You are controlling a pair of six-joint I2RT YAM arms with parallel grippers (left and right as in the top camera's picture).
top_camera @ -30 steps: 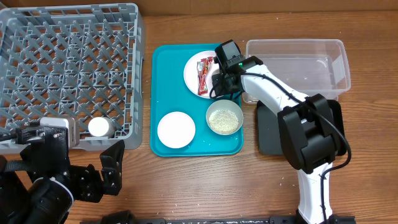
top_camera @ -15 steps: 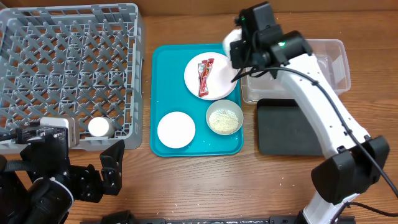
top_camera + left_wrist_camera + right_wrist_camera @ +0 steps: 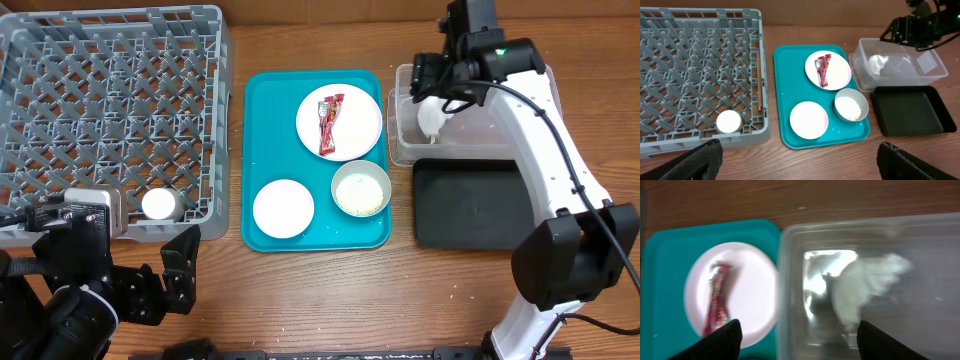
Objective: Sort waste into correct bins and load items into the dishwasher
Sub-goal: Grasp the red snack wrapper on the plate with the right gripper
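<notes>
Currently the snack wrapper (image 3: pixel 329 124) is lying on the plate (image 3: pixel 362 138), left of the right gripper (image 3: pixel 802 340) and slightly toward its base, long axis running away from the robot. The napkin (image 3: pixel 860 287) is sitting in the clear tub (image 3: pixel 920 225) directly under that gripper, whose fingers are standing apart, holding nothing. The left gripper (image 3: pixel 800 160), also spread, is hanging much farther off.

My right arm (image 3: pixel 560 170) is smooth white shells between bulky black joints, with a thin black cable (image 3: pixel 548 128) along it and a small green light (image 3: pixel 497 52) on the black wrist block, while my left arm (image 3: pixel 90 300) is all black under a pale grey box (image 3: pixel 85 205) and ends in dark, angular fingers (image 3: pixel 697 160).
</notes>
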